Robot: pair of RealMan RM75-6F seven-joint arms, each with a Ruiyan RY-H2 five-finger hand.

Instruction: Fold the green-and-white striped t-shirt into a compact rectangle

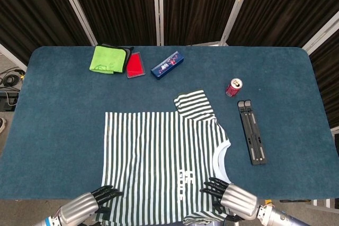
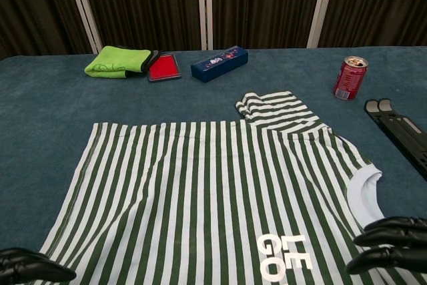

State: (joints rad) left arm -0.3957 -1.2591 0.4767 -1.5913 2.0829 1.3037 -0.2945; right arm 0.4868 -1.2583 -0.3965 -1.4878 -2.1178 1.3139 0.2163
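At the near left edge of the blue counter (image 1: 53,130), the left robot hand (image 1: 85,206) is seen with its dark fingers (image 2: 30,268) laid on the lower left corner of the striped t-shirt (image 1: 159,162). Whether cloth is actually pinched there cannot be told from either view. Far back on the left, a folded green cloth (image 1: 108,59) is placed, with a red card (image 1: 135,65) just beside it and a dark blue box (image 1: 167,64) a little further right.

The t-shirt is spread flat across the near middle of the counter, with its collar (image 2: 365,198) turned to the right and white letters (image 2: 283,266) printed near the front edge. One sleeve (image 1: 193,104) is laid out toward the back of the counter, and the other is bunched at the near edge beside the right wrist.

To the right, the right robot hand (image 1: 230,200) is seen with its fingers (image 2: 390,248) extended and slightly apart, resting on the shirt below the collar; a grip on the fabric cannot be confirmed. Further back on the right, a red can (image 1: 233,87) is stood upright, and a black folding stand (image 1: 251,130) is laid flat just beside the shirt, apart from it.
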